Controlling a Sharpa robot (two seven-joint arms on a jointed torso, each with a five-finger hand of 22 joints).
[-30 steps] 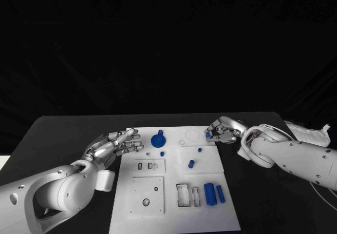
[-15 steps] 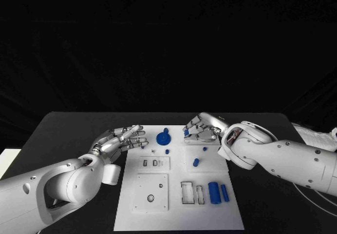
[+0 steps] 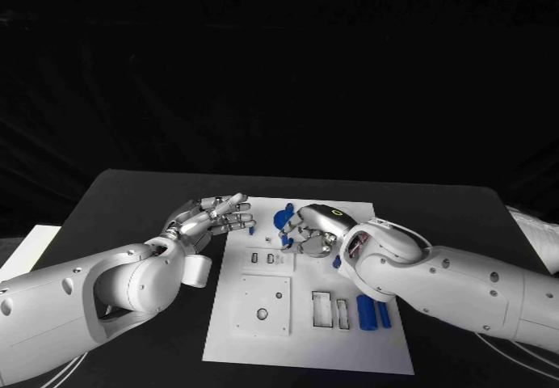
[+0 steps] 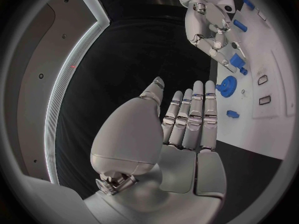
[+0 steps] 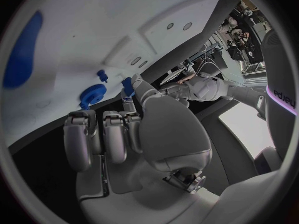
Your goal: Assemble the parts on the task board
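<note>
The white task board [image 3: 350, 339] lies mid-table. A blue gear [image 3: 283, 217] stands at its far end. My right hand [image 3: 308, 232] hovers right beside the gear with fingers curled; in the right wrist view a small blue part [image 5: 127, 83] sits pinched at its thumb tip, close to the gear [image 5: 93, 93]. My left hand [image 3: 213, 218] hangs at the board's far left edge, fingers straight and apart, holding nothing. In the left wrist view that hand [image 4: 187, 129] faces the gear [image 4: 227, 85] and the right hand [image 4: 209, 32].
Two blue cylinders [image 3: 373, 312] lie on the board's near right, next to two rectangular slots [image 3: 327, 310]. A square plate with a hole [image 3: 263, 303] sits near left. A white sheet [image 3: 29, 250] lies off the table's left edge.
The camera has shifted. My right hand has travelled from the board's far right corner leftward to the gear, carrying the small blue part. The left hand stays by the board's left edge.
</note>
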